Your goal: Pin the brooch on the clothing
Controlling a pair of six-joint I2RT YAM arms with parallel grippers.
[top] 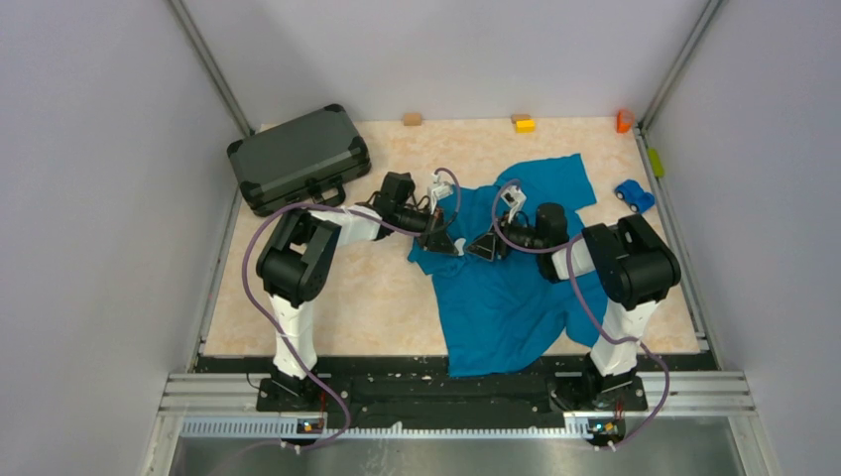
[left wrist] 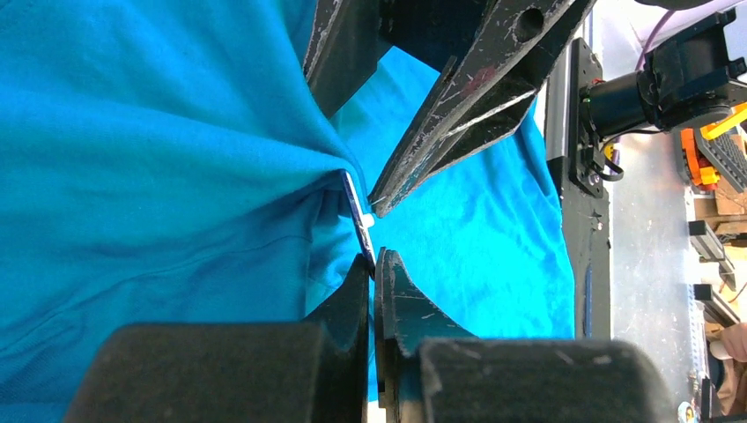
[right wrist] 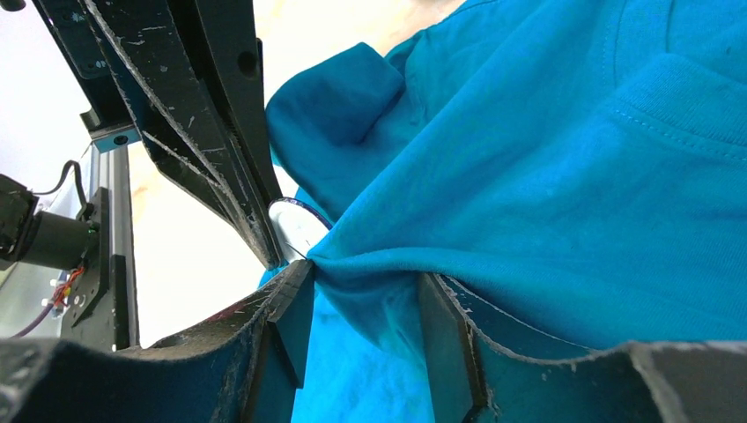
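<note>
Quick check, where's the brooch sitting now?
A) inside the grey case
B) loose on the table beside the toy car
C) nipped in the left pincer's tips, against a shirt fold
C: the brooch shows edge-on in the shut tips of the left pincer, against a bunched fold of the shirt.

Free at 8 o'clock of T-shirt (top: 506, 297), over tabletop (top: 377, 322); blocked at 10 o'clock by case (top: 298, 159), 2 o'clock by toy car (top: 635, 194).
</note>
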